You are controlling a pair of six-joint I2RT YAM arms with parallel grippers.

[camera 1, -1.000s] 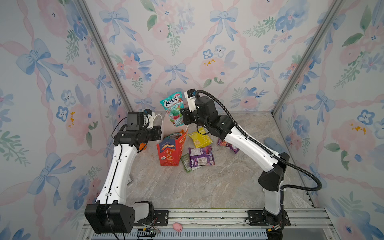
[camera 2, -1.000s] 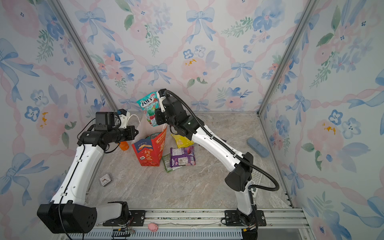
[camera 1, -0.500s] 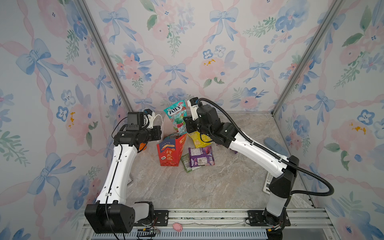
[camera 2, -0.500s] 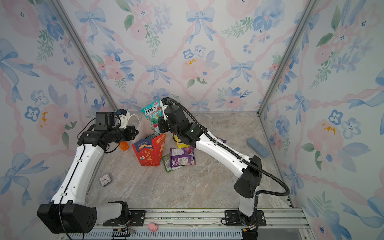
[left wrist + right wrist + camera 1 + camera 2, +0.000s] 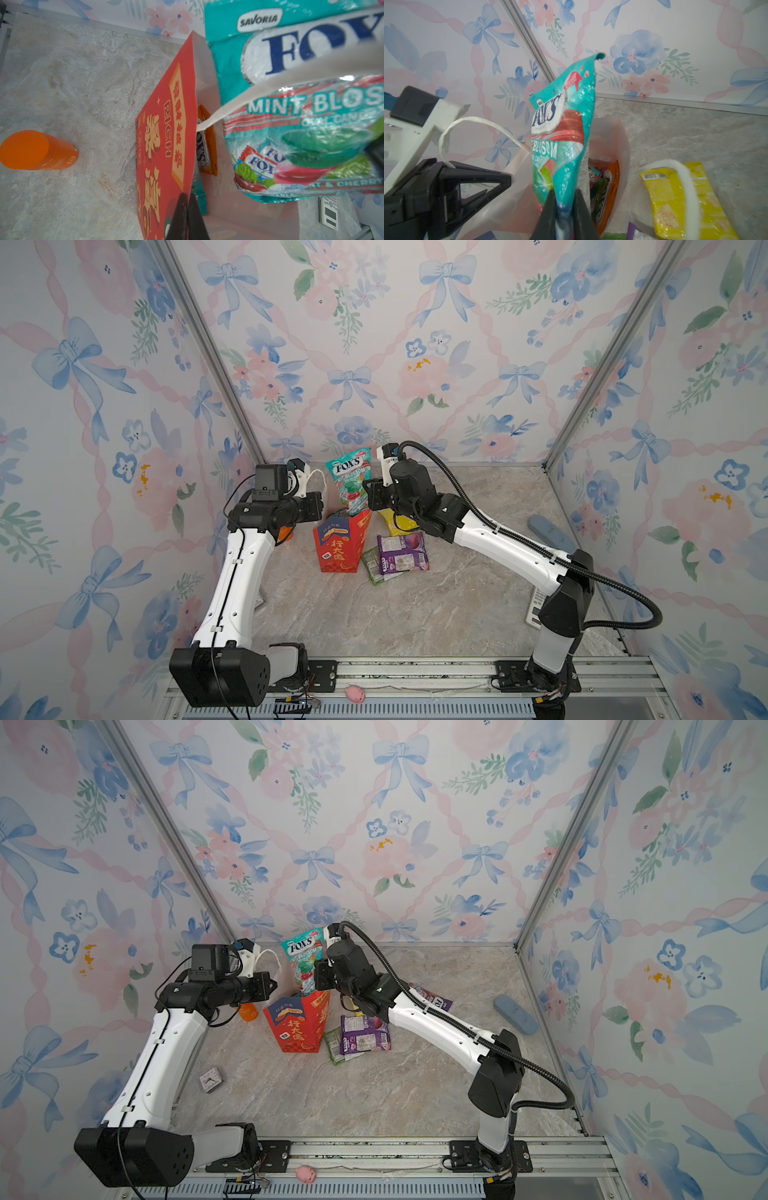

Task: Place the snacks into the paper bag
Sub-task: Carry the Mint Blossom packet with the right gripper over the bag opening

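Clamping the right edge of the teal packet (image 5: pixel 564 133), the right gripper (image 5: pixel 563 200) has its jaws nearly closed on the foil. The packet therefore stands upright over the mouth of the paper bag (image 5: pixel 338 547), positioned to enter end first. The left gripper (image 5: pixel 187 200) is fully closed on the rim of the bag's red wall. Its purpose is probably to hold the mouth spread and the bag steady.

An orange packet (image 5: pixel 208 145) lies inside against the opposite wall. Outside, the yellow packet (image 5: pixel 679 199) lies just beside the bag. The purple packet (image 5: pixel 401 551) overlaps a green packet (image 5: pixel 371 564) near the bag's base.

Hidden from every view are the bag's floor and anything beneath the orange packet. The teal packet's lower end appears level with the rim, but whether it has passed the rim cannot be confirmed. In both top views the wrists cover the fingertips.
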